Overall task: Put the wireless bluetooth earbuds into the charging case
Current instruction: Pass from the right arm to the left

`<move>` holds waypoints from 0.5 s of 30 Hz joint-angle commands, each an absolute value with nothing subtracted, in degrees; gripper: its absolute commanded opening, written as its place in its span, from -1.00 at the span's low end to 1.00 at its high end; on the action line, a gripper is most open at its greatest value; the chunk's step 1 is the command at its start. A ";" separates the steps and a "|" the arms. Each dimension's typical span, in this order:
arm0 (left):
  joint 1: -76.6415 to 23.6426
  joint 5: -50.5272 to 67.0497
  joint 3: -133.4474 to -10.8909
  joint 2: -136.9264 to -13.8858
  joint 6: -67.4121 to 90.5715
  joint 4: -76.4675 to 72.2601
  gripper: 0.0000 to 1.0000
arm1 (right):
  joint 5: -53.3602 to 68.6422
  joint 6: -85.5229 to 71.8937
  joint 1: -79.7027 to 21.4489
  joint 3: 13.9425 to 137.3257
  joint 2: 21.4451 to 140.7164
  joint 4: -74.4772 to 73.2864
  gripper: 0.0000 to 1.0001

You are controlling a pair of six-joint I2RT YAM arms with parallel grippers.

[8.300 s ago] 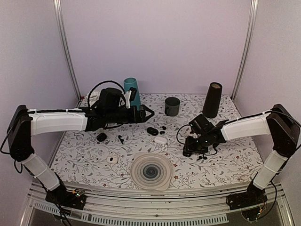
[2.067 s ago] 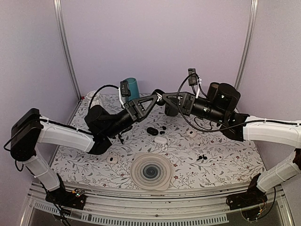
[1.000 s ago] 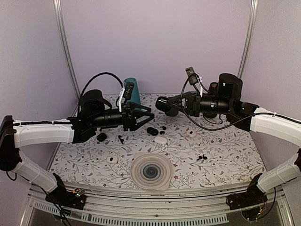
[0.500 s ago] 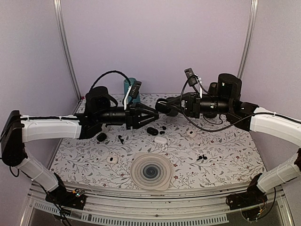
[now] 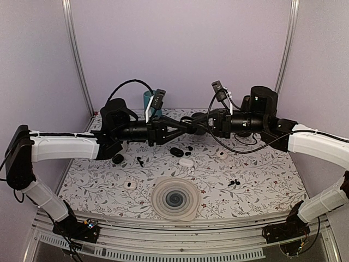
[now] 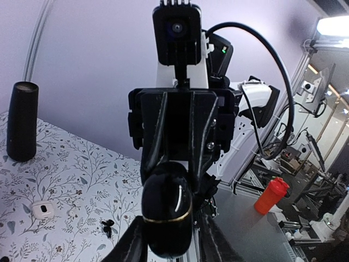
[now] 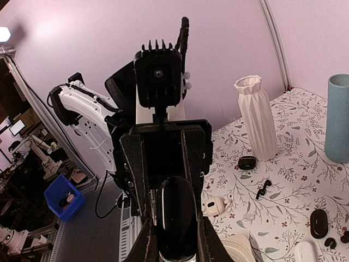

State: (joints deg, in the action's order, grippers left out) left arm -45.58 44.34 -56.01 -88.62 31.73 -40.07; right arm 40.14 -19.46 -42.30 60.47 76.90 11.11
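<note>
The black plastic case [image 6: 166, 215] looks glossy and smooth, the floral tabletop [image 5: 262, 191] matt.

the glossy black, gold-banded charging case [image 6: 166, 213] hangs shut in mid-air, two tiny black earbuds [image 5: 233, 182] lying loose below it.

A ridged round disc [image 5: 175, 198] lies on the floral table [image 5: 262, 188], while a white vase [image 7: 258, 117] and teal cylinder [image 7: 339, 117] stand upright.
</note>
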 commanded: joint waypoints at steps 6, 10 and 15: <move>-45.63 45.01 -57.45 -89.30 33.08 -43.50 -0.57 | 40.61 -19.17 -42.27 61.85 76.90 11.52 -0.81; -45.74 44.77 -56.90 -89.06 32.80 -43.50 -0.93 | 40.67 -19.16 -42.28 62.03 77.39 11.28 -0.68; -45.88 44.47 -55.76 -88.05 32.30 -44.22 -1.00 | 37.20 -19.03 -42.28 61.67 76.93 10.32 -0.14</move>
State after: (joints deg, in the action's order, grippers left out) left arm -45.63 44.34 -56.16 -88.84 33.12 -41.25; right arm 40.49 -19.46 -42.33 60.51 76.90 10.96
